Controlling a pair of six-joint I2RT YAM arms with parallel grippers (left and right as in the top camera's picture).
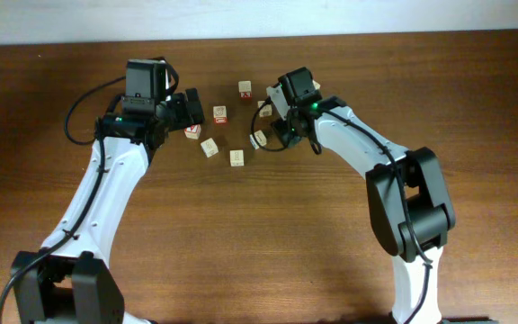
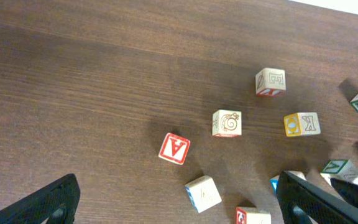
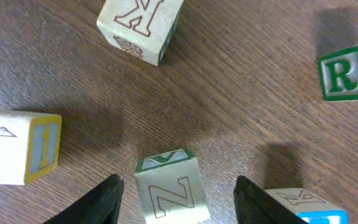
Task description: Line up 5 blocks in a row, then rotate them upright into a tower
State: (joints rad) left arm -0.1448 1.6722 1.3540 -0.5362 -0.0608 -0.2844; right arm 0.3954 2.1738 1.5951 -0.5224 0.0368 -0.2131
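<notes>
Several small wooden letter blocks lie scattered on the table between my arms. My right gripper (image 3: 179, 186) is open and straddles a pale block with an outlined "Z" and a green face (image 3: 169, 190), with a gap on each side. From overhead that block (image 1: 258, 138) is hidden beneath the right gripper (image 1: 270, 131). Around it are a "K" block (image 3: 143, 25), a green "R" block (image 3: 347, 71), a yellow-edged block (image 3: 17, 146) and a blue-faced block (image 3: 303, 208). My left gripper (image 2: 178, 190) is open above a pale, blue-sided block (image 2: 204, 193), holding nothing.
A red-faced cube (image 2: 174, 148) lies left of the cluster, and a pale cube with a red "X" (image 1: 245, 88) lies at the far side. A snail-print block (image 2: 227, 122) and a yellow-faced one (image 2: 301, 124) sit mid-cluster. The dark wooden table (image 1: 241, 243) ends at a white wall behind.
</notes>
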